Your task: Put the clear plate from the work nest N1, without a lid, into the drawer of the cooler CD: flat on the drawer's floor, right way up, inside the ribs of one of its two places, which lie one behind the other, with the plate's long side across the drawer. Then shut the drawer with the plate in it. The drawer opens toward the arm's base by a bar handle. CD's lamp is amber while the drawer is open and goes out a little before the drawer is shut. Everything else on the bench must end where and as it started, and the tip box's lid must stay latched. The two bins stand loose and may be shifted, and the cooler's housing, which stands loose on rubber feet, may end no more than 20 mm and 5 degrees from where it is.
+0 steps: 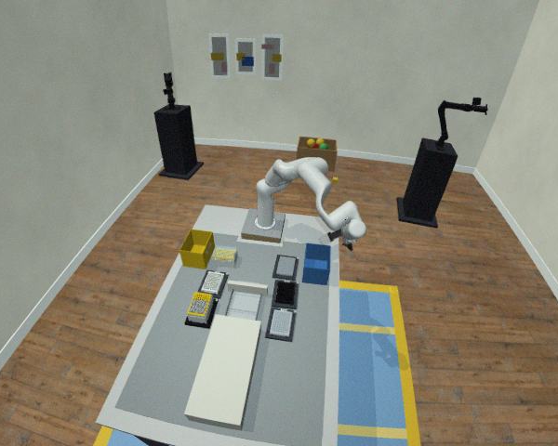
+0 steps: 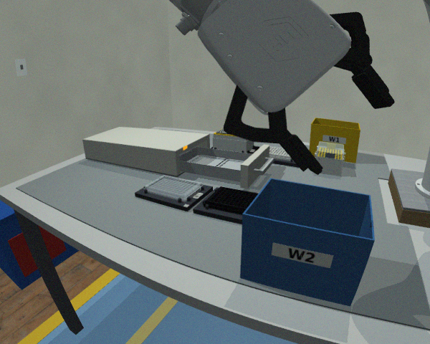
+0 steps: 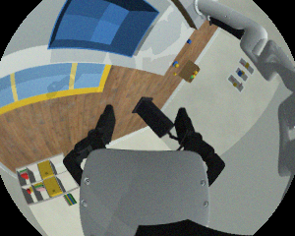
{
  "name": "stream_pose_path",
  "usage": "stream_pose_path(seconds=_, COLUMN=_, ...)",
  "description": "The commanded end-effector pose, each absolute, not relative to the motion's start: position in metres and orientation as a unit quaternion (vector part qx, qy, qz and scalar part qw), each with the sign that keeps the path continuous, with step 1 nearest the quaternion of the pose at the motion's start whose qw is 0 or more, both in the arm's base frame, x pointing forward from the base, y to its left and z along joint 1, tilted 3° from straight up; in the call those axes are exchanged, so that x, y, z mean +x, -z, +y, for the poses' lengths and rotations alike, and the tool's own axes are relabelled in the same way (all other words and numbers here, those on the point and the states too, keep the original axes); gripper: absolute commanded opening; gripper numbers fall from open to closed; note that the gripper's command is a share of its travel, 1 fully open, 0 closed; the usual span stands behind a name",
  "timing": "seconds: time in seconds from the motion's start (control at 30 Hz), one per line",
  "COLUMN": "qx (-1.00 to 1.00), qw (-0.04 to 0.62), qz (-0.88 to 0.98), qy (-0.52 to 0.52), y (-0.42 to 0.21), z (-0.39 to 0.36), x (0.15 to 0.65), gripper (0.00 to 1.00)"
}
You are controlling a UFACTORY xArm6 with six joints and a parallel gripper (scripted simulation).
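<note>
Two bins on the desk [image 2: 97, 236]: blue bin [image 2: 307, 240] nearest in the exterior view, yellow bin [image 2: 334, 137] farthest. Claw [image 1: 342, 241] spread wide, pinching nothing, hung past the desk's edge beside the blue bin, arm [image 1: 312, 179] folded out from its base. Clear plate [image 2: 173, 186] flat in its nest beside the open drawer [image 2: 222, 163], long side along the cooler [image 2: 141, 146]. One amber lamp [image 2: 185, 147] lit.

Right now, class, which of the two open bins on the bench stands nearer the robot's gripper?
The blue bin marked W2: the open, empty gripper hangs just off the bench edge beside it. The yellow bin, marked W1, stands at the opposite edge.
</note>
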State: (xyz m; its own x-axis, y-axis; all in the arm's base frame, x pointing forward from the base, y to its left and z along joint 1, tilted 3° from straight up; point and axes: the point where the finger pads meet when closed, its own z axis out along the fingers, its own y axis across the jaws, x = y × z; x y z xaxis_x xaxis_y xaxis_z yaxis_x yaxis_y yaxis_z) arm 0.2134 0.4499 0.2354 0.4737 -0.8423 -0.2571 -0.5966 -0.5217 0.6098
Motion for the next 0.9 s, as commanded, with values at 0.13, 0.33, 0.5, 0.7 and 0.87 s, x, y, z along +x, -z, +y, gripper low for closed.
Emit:
stream_pose_path(seconds=0.13, qx=0.847, qw=0.185, qz=-0.416, qy=0.275, y=-0.237, z=0.432, x=0.244, gripper=1.00)
stream_pose_path(seconds=0.33, qx=0.860, qw=0.160, qz=-0.400, qy=0.273, y=-0.236, z=0.420, x=0.260, gripper=1.00)
stream_pose_path(seconds=0.5, qx=0.873, qw=0.135, qz=-0.385, qy=0.269, y=-0.236, z=0.406, x=0.277, gripper=1.00)
stream_pose_path(seconds=0.7, qx=0.885, qw=0.111, qz=-0.368, qy=0.263, y=-0.236, z=0.390, x=0.295, gripper=1.00)
stream_pose_path(seconds=0.87, qx=0.897, qw=0.089, qz=-0.350, qy=0.255, y=-0.236, z=0.379, x=0.306, gripper=1.00)
